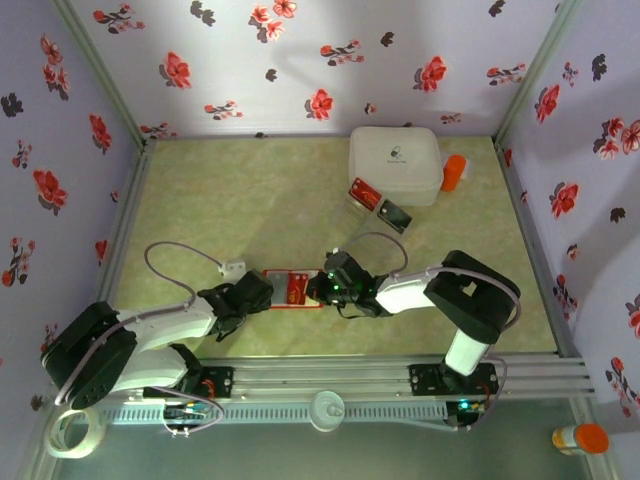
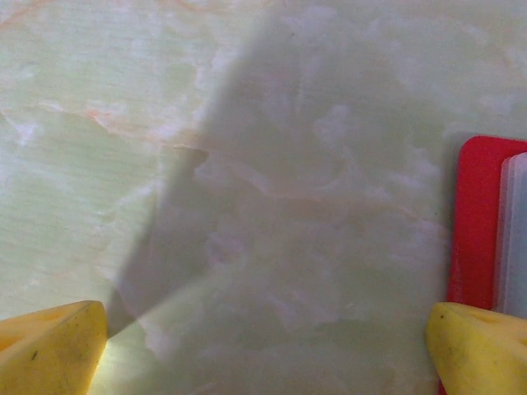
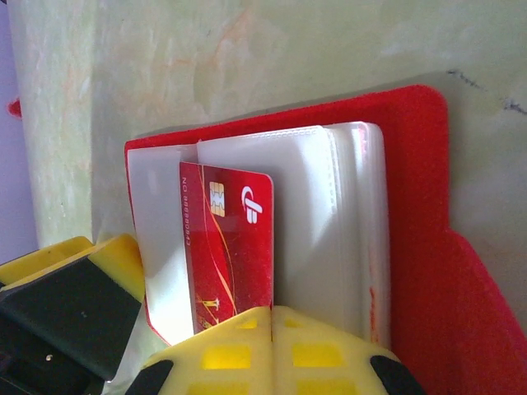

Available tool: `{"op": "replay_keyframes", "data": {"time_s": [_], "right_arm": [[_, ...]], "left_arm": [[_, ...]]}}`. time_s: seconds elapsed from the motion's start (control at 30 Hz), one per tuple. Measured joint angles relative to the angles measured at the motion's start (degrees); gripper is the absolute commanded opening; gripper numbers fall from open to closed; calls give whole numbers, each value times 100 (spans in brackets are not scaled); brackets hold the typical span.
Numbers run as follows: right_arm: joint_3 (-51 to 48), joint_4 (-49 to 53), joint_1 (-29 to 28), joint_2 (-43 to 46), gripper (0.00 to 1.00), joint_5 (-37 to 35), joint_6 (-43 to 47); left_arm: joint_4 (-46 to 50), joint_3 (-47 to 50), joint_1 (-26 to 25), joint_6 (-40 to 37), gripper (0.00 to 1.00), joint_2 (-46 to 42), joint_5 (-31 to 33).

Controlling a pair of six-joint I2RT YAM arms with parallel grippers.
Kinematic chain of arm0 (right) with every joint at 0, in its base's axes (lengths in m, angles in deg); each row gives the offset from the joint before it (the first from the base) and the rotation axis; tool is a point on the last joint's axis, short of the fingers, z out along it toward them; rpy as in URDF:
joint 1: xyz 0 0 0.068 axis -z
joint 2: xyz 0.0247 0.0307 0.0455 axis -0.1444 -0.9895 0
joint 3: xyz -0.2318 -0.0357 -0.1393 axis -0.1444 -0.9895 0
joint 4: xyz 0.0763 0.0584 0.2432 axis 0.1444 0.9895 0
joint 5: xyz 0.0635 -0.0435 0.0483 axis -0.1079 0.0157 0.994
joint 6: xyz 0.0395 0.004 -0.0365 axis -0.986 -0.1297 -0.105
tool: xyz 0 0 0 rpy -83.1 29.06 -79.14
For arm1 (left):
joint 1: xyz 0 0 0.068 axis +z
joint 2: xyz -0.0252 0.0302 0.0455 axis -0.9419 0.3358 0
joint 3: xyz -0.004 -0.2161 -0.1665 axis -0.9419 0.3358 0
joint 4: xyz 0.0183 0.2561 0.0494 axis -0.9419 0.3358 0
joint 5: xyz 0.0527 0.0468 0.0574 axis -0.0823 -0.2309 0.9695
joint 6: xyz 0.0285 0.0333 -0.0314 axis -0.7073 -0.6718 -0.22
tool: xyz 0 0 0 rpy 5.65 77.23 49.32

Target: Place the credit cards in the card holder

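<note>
The card holder (image 1: 285, 274) lies open and flat on the table between my two grippers; its red cover (image 3: 420, 206) and pale pockets (image 3: 313, 214) are close up in the right wrist view. A red credit card (image 3: 226, 239) with a chip lies face up on the pockets. My right gripper (image 3: 272, 317) is shut, its fingertips over the card's near end. My left gripper (image 2: 265, 350) is open above bare table, its right finger beside the holder's red edge (image 2: 476, 222). A second red card (image 1: 363, 193) and a dark card (image 1: 394, 215) lie farther back.
A white square box (image 1: 396, 163) stands at the back right with an orange bottle (image 1: 454, 172) beside it. A small white camera on a cable (image 1: 234, 268) sits on my left arm. A tape roll (image 1: 72, 432) and another orange-capped bottle (image 1: 581, 438) sit off the table's near edge.
</note>
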Motion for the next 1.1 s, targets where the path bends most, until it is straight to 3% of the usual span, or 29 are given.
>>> {"op": "replay_keyframes", "data": {"time_s": [0.9,1.1], "right_arm": [[879,461,-144,-560,0,321,127],[1029,1014,-83,-400,9,363,509]], "left_arm": [[-61,15,4,-22,100,9,0],[-83,48,4,-22,100,-31,-7]]}}
